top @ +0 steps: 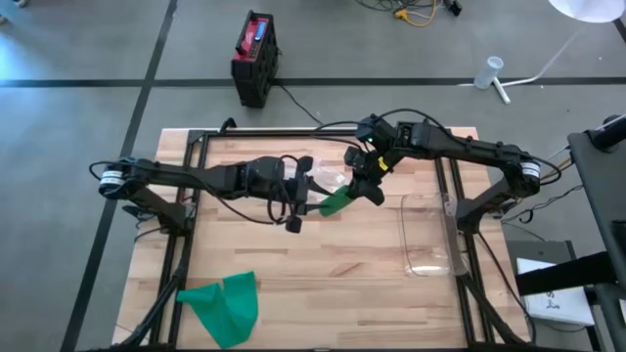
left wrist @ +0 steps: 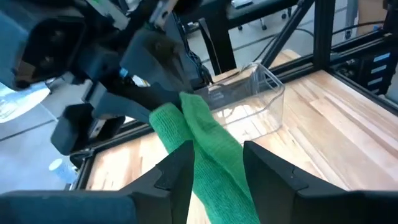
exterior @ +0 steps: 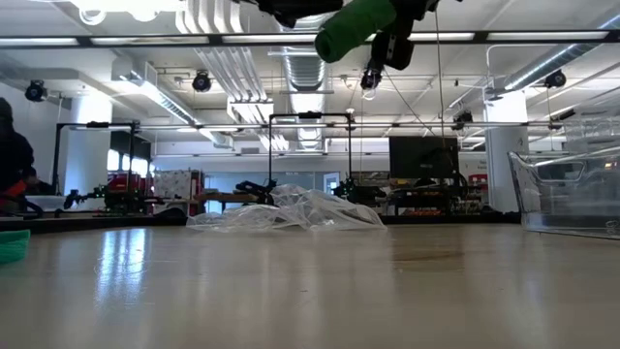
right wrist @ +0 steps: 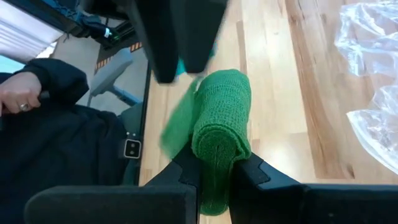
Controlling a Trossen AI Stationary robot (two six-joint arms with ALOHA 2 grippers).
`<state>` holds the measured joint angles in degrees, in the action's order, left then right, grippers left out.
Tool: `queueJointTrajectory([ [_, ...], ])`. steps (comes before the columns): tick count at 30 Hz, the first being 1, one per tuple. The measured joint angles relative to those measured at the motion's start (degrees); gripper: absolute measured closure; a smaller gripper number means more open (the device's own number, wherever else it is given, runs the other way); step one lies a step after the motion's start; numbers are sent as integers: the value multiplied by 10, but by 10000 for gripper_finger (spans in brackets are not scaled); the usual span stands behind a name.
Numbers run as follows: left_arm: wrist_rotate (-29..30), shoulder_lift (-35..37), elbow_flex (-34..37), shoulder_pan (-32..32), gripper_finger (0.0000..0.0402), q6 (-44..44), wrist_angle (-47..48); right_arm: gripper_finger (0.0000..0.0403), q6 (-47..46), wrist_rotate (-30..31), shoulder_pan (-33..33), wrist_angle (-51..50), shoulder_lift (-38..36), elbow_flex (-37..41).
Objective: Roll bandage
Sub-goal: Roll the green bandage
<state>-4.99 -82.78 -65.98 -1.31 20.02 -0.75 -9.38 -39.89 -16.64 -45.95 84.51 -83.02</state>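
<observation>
A green bandage (top: pixel 335 202), partly rolled, hangs high above the table's middle between both grippers. It also shows at the top of the low view (exterior: pixel 356 27). My left gripper (left wrist: pixel 217 151) reaches in from the table's left and is part open around the bandage (left wrist: pixel 199 124). My right gripper (right wrist: pixel 219 163) comes from the right and is shut on the rolled part (right wrist: pixel 224 106). In the right wrist view a loose green flap (right wrist: pixel 177 124) runs from the roll toward the left gripper's fingers (right wrist: pixel 180 43). My left gripper has the bandage (left wrist: pixel 211 165) between its two fingers, which lie almost level and come from the table's left. Roll or loose tail, I cannot tell which it has. The bandage is clear of the table and runs on to the other gripper. My right gripper pinches the roll at its near end (right wrist: pixel 219 146) between its two fingers. The fingers slant down from the table's right and far side, and the roll lies along them. The roll is lifted well clear of the table.
Crumpled clear plastic wrap (top: pixel 331 180) lies on the table under the grippers. A clear plastic container (top: pixel 430 235) stands at the right. A second green bandage (top: pixel 225 305) lies spread out at the near left. A person's hand and dark sleeve (right wrist: pixel 25 99) show beyond the table's edge.
</observation>
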Motion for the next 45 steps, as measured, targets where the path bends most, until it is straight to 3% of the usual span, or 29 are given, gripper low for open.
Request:
queueJointTrajectory([
  [13,2,28,0,11,249,0,45,368,-15,10,-2,10,0,0],
  [16,46,34,0,22,241,-9,30,368,-20,16,-2,21,0,0],
  [21,145,27,0,17,206,-99,42,368,-24,28,-2,30,0,0],
  [23,125,26,0,6,184,-127,55,368,-23,28,-2,30,0,0],
  [28,-23,27,0,-28,126,-199,53,368,-20,28,-2,30,0,0],
  [32,-88,27,0,-45,84,-240,51,368,-17,28,-2,30,0,0],
  [39,-106,1,0,-62,38,-266,47,368,-12,28,-2,28,0,0],
  [45,-123,-23,0,-63,37,-270,33,368,-9,28,-2,28,0,0],
])
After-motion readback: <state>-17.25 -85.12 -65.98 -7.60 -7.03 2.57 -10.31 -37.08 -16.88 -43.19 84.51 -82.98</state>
